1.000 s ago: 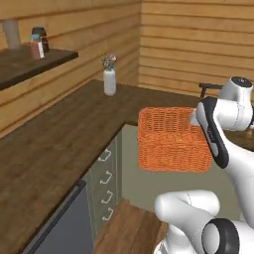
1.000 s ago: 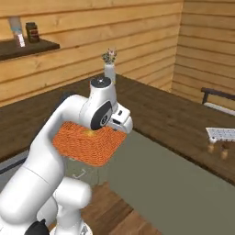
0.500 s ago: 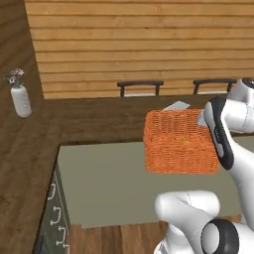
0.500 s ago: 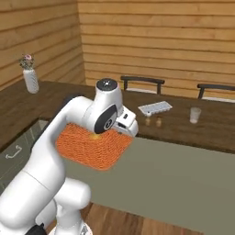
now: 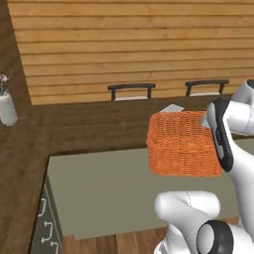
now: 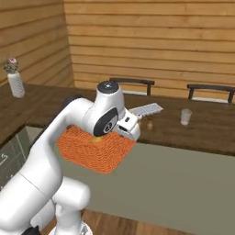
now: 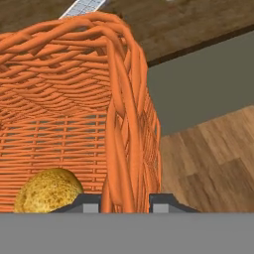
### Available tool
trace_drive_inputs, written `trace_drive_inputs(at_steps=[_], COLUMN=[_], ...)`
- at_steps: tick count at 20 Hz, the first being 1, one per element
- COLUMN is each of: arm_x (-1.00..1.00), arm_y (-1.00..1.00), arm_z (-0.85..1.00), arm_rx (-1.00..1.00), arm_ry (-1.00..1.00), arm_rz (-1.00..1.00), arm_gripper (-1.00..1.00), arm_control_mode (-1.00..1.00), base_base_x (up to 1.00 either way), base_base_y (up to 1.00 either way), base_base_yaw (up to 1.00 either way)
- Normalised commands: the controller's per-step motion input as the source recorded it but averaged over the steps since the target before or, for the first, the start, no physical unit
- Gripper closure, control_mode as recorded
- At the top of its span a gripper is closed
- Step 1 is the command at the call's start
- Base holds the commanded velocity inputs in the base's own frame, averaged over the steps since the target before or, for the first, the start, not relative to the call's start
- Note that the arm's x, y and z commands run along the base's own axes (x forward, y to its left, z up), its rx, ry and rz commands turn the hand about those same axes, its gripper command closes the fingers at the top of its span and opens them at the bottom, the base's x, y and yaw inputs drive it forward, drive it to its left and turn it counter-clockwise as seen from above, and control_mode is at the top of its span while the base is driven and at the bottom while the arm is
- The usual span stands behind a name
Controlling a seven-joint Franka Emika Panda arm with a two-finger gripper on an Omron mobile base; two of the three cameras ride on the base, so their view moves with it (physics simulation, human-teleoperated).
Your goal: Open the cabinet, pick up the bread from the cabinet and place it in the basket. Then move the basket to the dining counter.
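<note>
Your gripper (image 7: 126, 201) is clamped on the basket (image 7: 74, 114) wall, one finger on each side of the rim. You see the bread (image 7: 48, 190) lying inside on the basket floor. Basket hangs in the air before the dining counter (image 5: 94, 126).
</note>
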Motion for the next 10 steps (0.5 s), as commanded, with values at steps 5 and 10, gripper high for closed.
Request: trace_drive_inputs(at_steps=[5,10], arm_x=[0.00,0.00], arm_y=[0.00,0.00], arm_z=[0.00,0.00], arm_rx=[0.00,0.00], arm_ry=[0.00,0.00], arm_rz=[0.00,0.00], arm_gripper=[1.00,1.00], arm_control_mode=[1.00,1.00], base_base_x=[0.01,0.10], base_base_y=[-1.00,-1.00], base_base_yaw=[0.00,-0.01])
